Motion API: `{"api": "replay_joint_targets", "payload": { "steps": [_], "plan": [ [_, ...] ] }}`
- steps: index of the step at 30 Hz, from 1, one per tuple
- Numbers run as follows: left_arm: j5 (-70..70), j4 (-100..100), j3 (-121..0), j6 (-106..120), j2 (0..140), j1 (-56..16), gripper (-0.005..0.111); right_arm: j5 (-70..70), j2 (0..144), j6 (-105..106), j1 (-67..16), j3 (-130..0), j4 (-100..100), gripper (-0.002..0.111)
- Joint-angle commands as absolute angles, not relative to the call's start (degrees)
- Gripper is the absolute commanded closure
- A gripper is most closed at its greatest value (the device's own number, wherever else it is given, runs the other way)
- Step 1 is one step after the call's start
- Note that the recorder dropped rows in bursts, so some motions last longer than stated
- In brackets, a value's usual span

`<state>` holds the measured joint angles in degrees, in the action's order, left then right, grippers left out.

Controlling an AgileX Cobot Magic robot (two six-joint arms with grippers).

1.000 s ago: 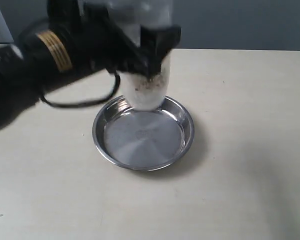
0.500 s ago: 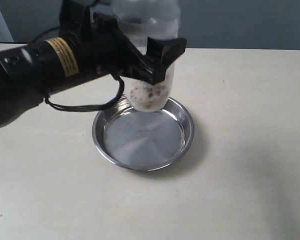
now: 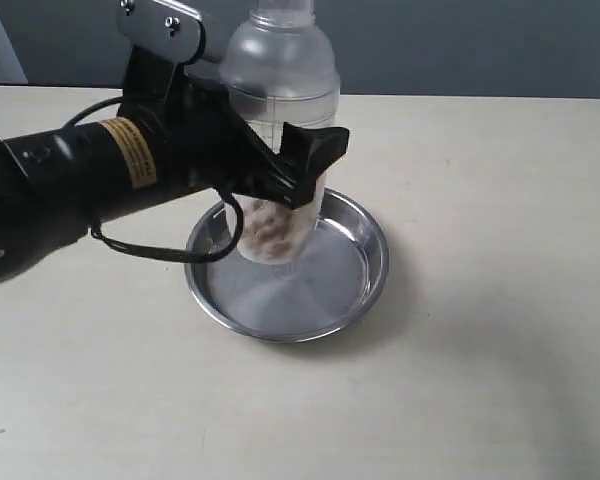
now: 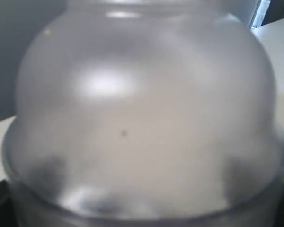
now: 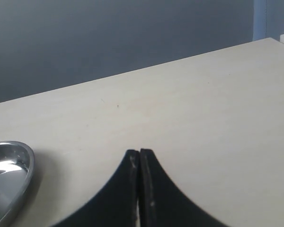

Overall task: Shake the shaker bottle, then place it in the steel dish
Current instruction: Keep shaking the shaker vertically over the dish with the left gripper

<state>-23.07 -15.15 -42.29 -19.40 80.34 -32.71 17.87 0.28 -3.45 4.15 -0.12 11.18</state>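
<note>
The frosted shaker bottle (image 3: 280, 110) is upright over the steel dish (image 3: 365, 265); whether its base touches the bottom I cannot tell. Brown and white grains lie inside its base. My left gripper (image 3: 280, 170) is shut on the bottle's middle, one black finger (image 3: 315, 150) across its front. In the left wrist view the bottle's domed shoulder (image 4: 142, 118) fills the picture and hides the jaws. My right gripper (image 5: 139, 153) is shut on nothing, low over the table, with the dish's rim (image 5: 26, 170) to one side.
The dish sits mid-table on a pale beige tabletop (image 3: 480, 380). A black cable (image 3: 165, 250) loops from the left arm down beside the dish's left rim. A grey wall (image 3: 460, 45) lies behind the table's far edge.
The left gripper has lowered the bottle a little over the dish. The grains, flung about earlier, have settled at the bottom. The dish stayed put.
</note>
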Motion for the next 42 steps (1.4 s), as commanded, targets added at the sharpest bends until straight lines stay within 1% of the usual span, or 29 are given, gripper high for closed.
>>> {"api": "replay_joint_targets", "payload": {
  "steps": [1,2,4,5,7,9,12,14,17,19,21,23,26,27,28,31,33,35,37,38,39,41,42],
  "plan": [
    [-18.69,-14.03,-46.17,-17.11,75.64,-32.58,0.106,17.43,0.0,-3.21,3.92,0.0,11.02,0.109],
    [-16.62,-13.35,-43.4,-17.1,79.36,-32.58,0.106,17.43,0.0,-3.21,3.92,0.0,11.02,0.109],
    [-19.52,-10.35,-40.44,-18.21,83.39,-32.58,0.106,17.43,0.0,-3.21,3.92,0.0,11.02,0.109],
    [-23.66,-11.19,-40.43,-19.49,83.26,-33.25,0.106,17.56,0.0,-3.21,3.92,0.0,11.02,0.109],
    [-29.06,-15.42,-42.87,-19.35,78.8,-33.82,0.106,17.56,0.0,-3.21,3.92,0.0,11.02,0.109],
    [-27.59,-15.66,-44.5,-18.72,75.18,-33.82,0.106,17.56,0.0,-3.21,3.92,0.0,11.02,0.109],
    [-22.94,-9.2,-39.77,-14.91,83.01,-33.56,0.106,17.56,0.0,-3.21,3.92,0.0,11.02,0.109],
    [-25.78,-7.11,-38.86,-16.26,86.14,-33.26,0.106,17.56,0.0,-3.21,3.92,0.0,11.02,0.109],
    [-33.38,-14.23,-41.95,-17.46,79.01,-34.18,0.106,17.56,0.0,-3.21,3.92,0.0,11.02,0.109],
    [-29.26,-13.13,-43.31,-16.02,76.48,-34.18,0.106,17.56,0.0,-3.21,3.92,0.0,11.02,0.109],
    [-21.36,-10.06,-41.18,-12.24,81.08,-33.88,0.106,17.56,0.0,-3.21,3.92,0.0,11.02,0.109],
    [-18.71,-6.24,-40.61,-13.29,84.03,-33.1,0.106,17.44,0.0,-3.21,3.92,0.0,11.02,0.109],
    [-26.19,-12.08,-43.74,-14.45,77.21,-34.56,0.106,17.44,0.0,-3.21,3.92,0.0,11.02,0.109],
    [-26.7,-13.43,-44.61,-14.44,74.93,-34.56,0.106,17.44,0.0,-3.21,3.92,0.0,11.02,0.109],
    [-25.63,-11.65,-44.38,-14.44,74.68,-34.56,0.106,17.44,0.0,-3.21,3.92,0.0,11.02,0.109],
    [-18.94,-8.03,-40.3,-15.0,81.66,-33.5,0.106,17.44,0.0,-3.21,3.92,0.0,11.02,0.109],
    [-23.71,-9.12,-40.6,-19.9,81.56,-33.91,0.106,17.44,0.0,-3.21,3.92,0.0,11.02,0.109],
    [-32.61,-17.5,-43.33,-20.27,76.12,-34.46,0.106,17.44,0.0,-3.21,3.92,0.0,11.02,0.109],
    [-28.49,-17.52,-45.03,-19.08,73.89,-34.46,0.106,17.44,0.0,-3.21,3.92,0.0,11.02,0.109],
    [-21.95,-14.94,-44.32,-18.03,75.36,-34.35,0.106,17.44,0.0,-3.21,3.92,0.0,11.02,0.109],
    [-18.72,-13.9,-42.8,-17.07,78.34,-34.35,0.106,17.44,0.0,-3.21,3.92,0.0,11.02,0.109],
    [-18.4,-9.43,-41.02,-18.68,82.55,-33.86,0.106,17.44,0.0,-3.21,3.92,0.0,11.02,0.109],
    [-20.06,-10.27,-41.38,-20.0,82.13,-34.41,0.106,17.44,0.0,-3.21,3.92,0.0,11.02,0.109]
  ]
}}
